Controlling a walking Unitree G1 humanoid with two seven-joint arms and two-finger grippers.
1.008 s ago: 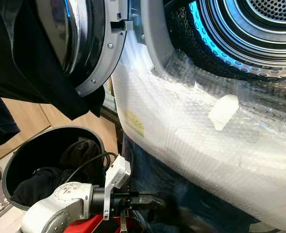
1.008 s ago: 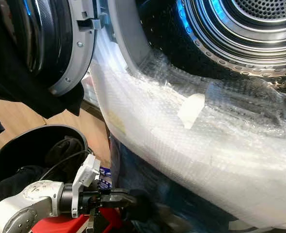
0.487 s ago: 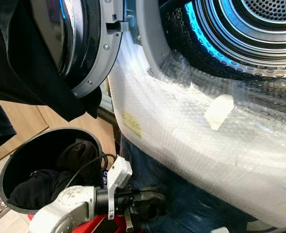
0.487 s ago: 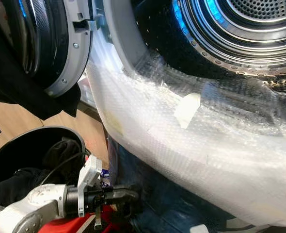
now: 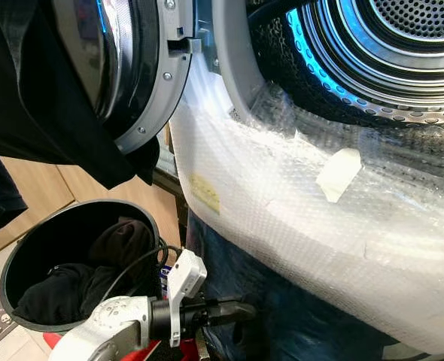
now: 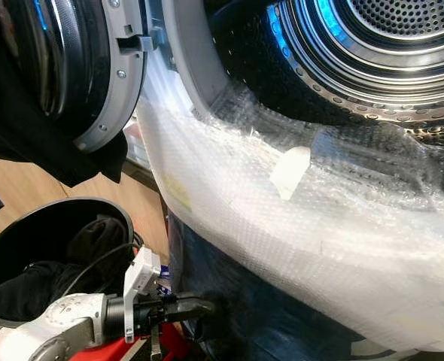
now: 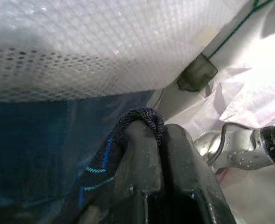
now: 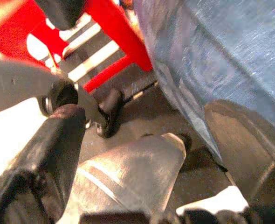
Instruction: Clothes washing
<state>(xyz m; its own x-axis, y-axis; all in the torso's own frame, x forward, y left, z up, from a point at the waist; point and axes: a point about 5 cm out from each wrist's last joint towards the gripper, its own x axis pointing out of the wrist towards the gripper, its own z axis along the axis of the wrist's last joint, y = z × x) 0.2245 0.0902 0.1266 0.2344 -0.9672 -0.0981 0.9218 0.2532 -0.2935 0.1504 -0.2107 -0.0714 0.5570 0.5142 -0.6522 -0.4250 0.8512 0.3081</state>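
- Down below the washer [image 5: 297, 218], the left gripper [image 5: 241, 310] is clenched on a dark knit garment [image 7: 140, 119]; in the left wrist view a fold of it loops over the tips of the two black fingers [image 7: 142, 158], with blue stitching on the cloth hanging beneath.
- How much of that garment there is cannot be told; it merges into the dark blue mass under the washer's front.
- Bubble wrap [image 5: 357, 226], white and dimpled, covers the washer's front, with one pale tape patch [image 5: 339, 173] stuck on it.
- Above that, the steel drum [image 5: 402, 45] is perforated and ringed with blue light; its upper part is cut off by the frame.
- Left of the washer, the round door [image 5: 143, 75] stands open, and black cloth [image 5: 34, 113] hangs in front of it, hiding much of the glass.
- Below the door, one round dark bin [image 5: 26, 248] holds black clothes [image 5: 79, 278] heaped inside, and a black cable runs over them.
- Down at floor level, the right gripper [image 8: 142, 140] is released, its two fingers spread wide near blue fabric [image 8: 221, 60] and a red frame [image 8: 109, 42]; that view is blurred.
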